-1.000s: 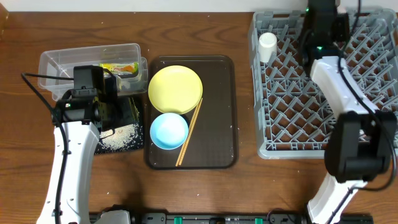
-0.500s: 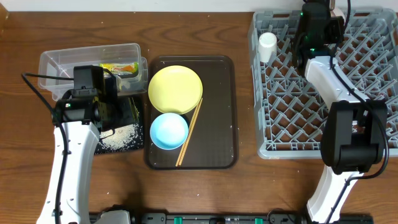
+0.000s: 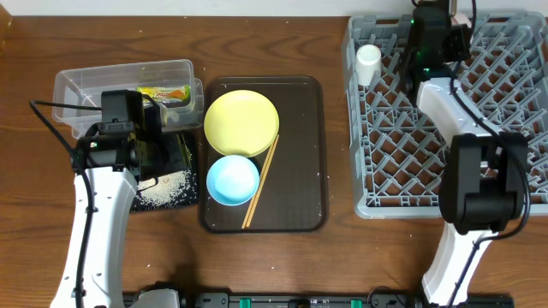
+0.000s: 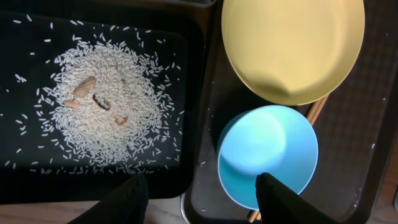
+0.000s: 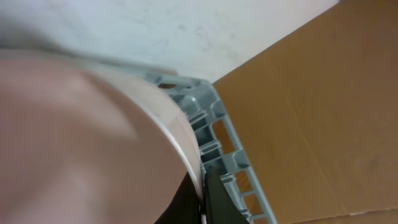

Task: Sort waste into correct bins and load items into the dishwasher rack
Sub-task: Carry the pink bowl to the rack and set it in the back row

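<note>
Roughly halfway. Binned: snack wrapper (image 3: 163,94) in clear tub (image 3: 77,85), rice (image 4: 102,106) in black tray (image 4: 25,180). Racked: pale cup (image 3: 368,62). Seemingly clamped in right pincer (image 5: 202,186), at far edge of dishwasher rack (image 3: 514,128): pale pink bowl (image 5: 81,137). Apart, empty: left pincer (image 4: 202,180). Not yet loaded, on brown tray (image 3: 300,171): yellow plate (image 3: 241,122), blue bowl (image 3: 232,180), chopsticks (image 3: 261,181).

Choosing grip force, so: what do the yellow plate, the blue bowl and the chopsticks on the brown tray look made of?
Yellow plate: likely plastic or melamine, smooth satin finish, only soft shading. Blue bowl: probably the same, with a faint sheen inside; ceramic cannot be excluded. Chopsticks: apparently bare wood or bamboo, matte, pale tan.
</note>
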